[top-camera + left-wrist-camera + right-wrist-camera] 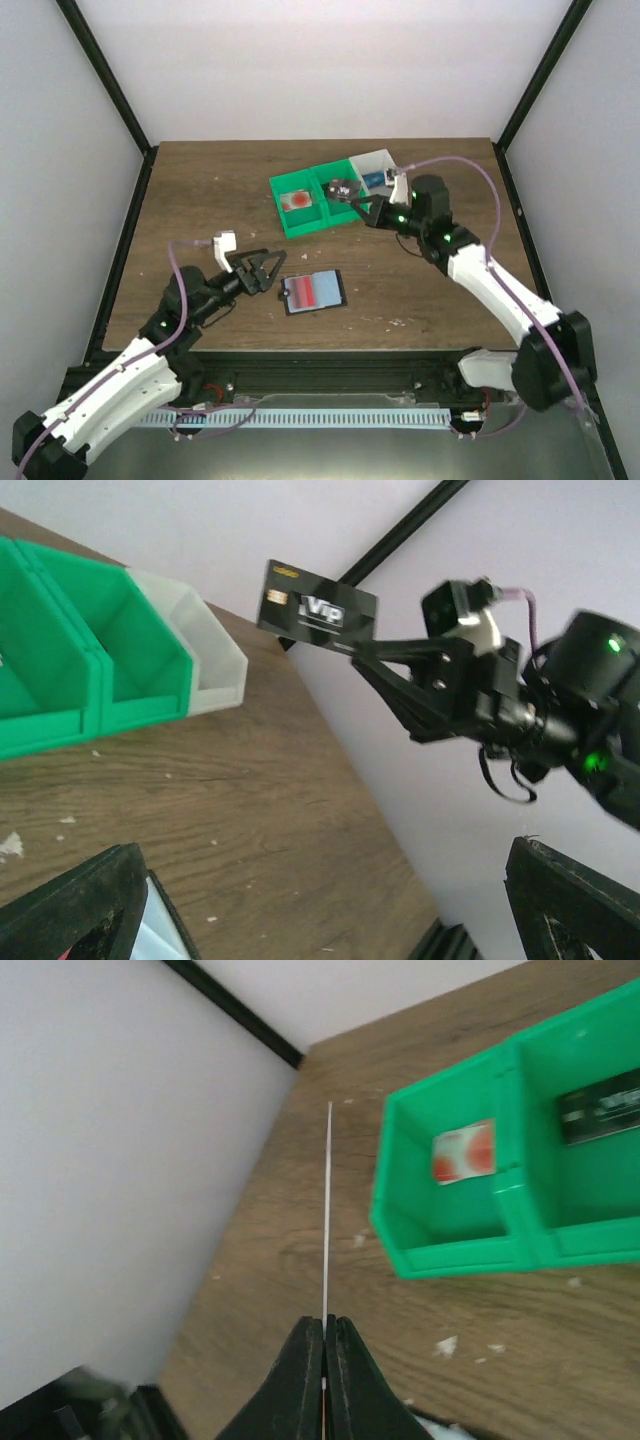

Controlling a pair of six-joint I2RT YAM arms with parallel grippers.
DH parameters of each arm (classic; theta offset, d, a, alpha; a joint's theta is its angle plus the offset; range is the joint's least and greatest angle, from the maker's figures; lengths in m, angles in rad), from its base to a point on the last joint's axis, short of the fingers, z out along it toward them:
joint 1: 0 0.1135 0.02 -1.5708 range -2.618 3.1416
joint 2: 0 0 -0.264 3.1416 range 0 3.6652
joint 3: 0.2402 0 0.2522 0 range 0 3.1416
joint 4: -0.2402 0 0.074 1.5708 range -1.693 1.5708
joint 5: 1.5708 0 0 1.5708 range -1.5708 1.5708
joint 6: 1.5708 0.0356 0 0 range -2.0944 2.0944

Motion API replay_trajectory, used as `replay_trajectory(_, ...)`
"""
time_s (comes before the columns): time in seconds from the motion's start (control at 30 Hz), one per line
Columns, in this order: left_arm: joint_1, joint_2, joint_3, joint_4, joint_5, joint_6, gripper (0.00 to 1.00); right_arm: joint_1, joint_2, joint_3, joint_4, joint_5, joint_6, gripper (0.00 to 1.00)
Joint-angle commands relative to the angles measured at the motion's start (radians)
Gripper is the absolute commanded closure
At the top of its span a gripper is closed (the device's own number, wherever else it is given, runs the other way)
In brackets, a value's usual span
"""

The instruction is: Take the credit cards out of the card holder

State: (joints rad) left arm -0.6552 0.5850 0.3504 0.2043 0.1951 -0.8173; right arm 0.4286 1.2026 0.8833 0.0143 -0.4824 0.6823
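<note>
- The right gripper pinches a black card by its edge, above the green bins.
- The left gripper gapes wide, just beside the holder.
- Best to lower the card well into a bin before letting go, or it may flutter out.

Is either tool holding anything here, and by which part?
The right tool pinches a black VIP card by one short end, the rest sticking out free. The left tool is open and holds nothing.
</note>
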Motion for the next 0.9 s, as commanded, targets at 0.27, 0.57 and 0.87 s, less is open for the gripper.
replay_trajectory(0.27, -0.002, -0.100, 0.135, -0.383, -0.142, 0.218, 0.00, -0.112, 0.485, 0.514, -0.424, 0.038, -0.344, 1.00)
replay_trajectory(0.57, -0.002, -0.184, 0.126, -0.402, -0.113, 0.221, 0.01, -0.113, 0.741, 0.710, -0.484, 0.047, -0.373, 1.00)
replay_trajectory(0.87, -0.002, -0.202, 0.119, -0.404, -0.127, 0.215, 0.00, -0.113, 0.919, 0.874, -0.493, -0.014, -0.425, 1.00)
